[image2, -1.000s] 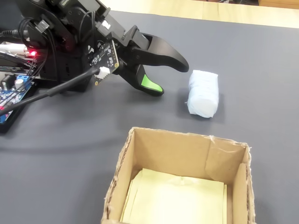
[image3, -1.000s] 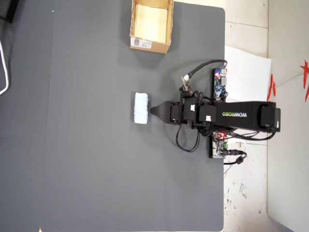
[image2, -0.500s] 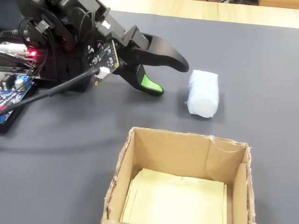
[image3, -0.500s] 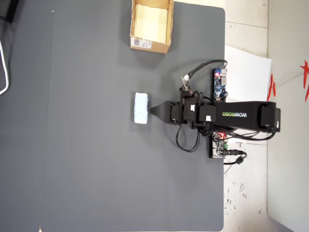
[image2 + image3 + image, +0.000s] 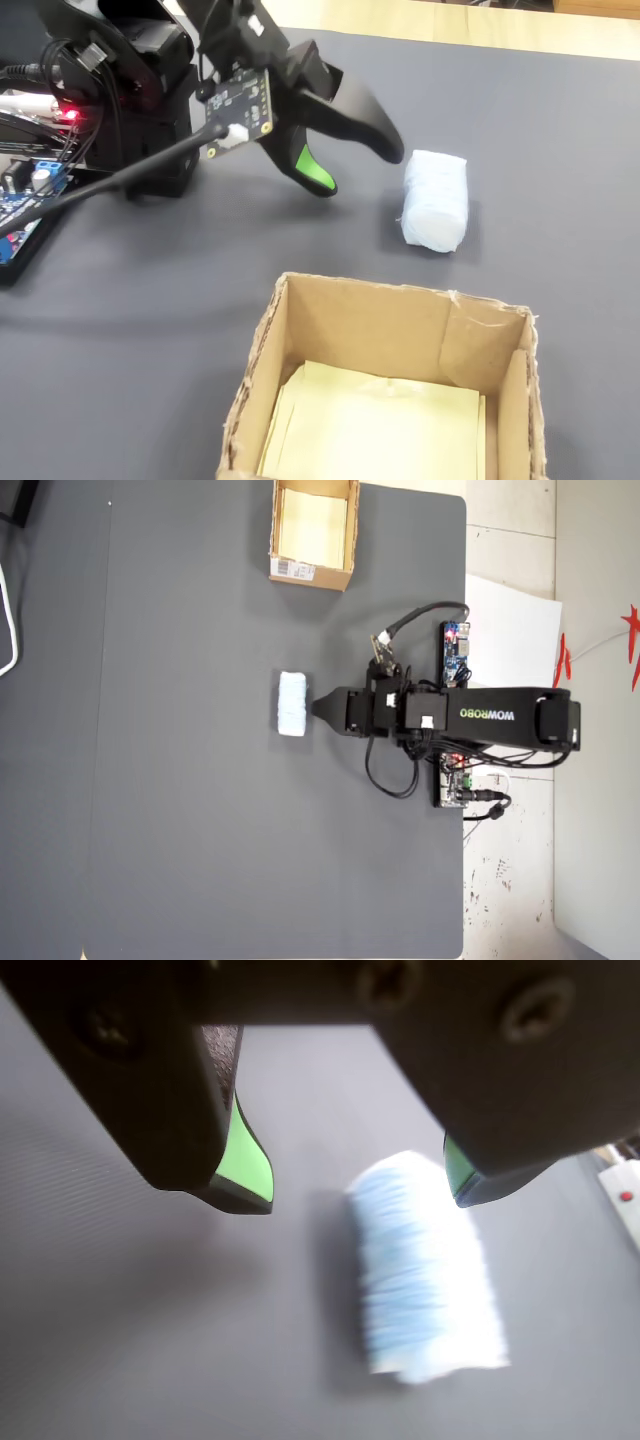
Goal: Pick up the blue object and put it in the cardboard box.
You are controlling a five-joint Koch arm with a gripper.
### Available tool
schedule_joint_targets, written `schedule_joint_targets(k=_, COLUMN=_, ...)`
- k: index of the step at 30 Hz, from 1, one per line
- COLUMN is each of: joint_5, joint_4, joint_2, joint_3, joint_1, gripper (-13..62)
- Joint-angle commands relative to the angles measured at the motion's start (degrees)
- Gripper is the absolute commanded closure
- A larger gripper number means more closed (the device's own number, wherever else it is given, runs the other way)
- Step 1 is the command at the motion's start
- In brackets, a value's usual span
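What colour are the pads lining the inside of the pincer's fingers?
Bright green, on black fingers. The wrist view shows the pads best, on the open pincer.

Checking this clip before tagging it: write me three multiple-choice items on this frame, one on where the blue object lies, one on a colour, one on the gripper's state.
1. Where is the blue object?
A. inside the cardboard box
B. on the dark mat, outside the box
C. held off the mat by the gripper

2. What colour are the gripper's fingertip pads?
A. green
B. red
C. yellow

3. How is the gripper?
A. shut on the object
B. shut on nothing
C. open

Answers: 1 B, the fixed view shows it lying on the mat beyond the cardboard box. 2 A, green shows in the wrist view. 3 C, the jaws stand apart there, holding nothing.
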Motion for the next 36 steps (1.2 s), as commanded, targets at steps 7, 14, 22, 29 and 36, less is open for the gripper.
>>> schedule_joint_targets(k=7, joint_5=0.44, joint_4=6.59, joint_2=-1.76, joint_3=-11.43, joint_1=-0.79, gripper=16.3)
schedule_joint_targets(k=14, joint_5=0.79, joint_4=12.22, joint_2=-13.45, joint_3=-23.12, joint_1=-0.44, gripper=16.3)
schedule_joint_targets(k=22, joint_5=1.76, joint_4=12.04, joint_2=-23.73, joint_3=-28.65, joint_1=-0.18, gripper=16.3)
schedule_joint_targets(k=29, joint_5=4.66, joint_4=9.76, joint_2=-33.57, joint_3=-31.99, joint_1=-0.18, gripper=16.4)
schedule_joint_targets(k=36, joint_5=6.68, joint_4=4.92, joint_2=-35.77, joint_3=-30.94, joint_1=0.62, gripper=29.2)
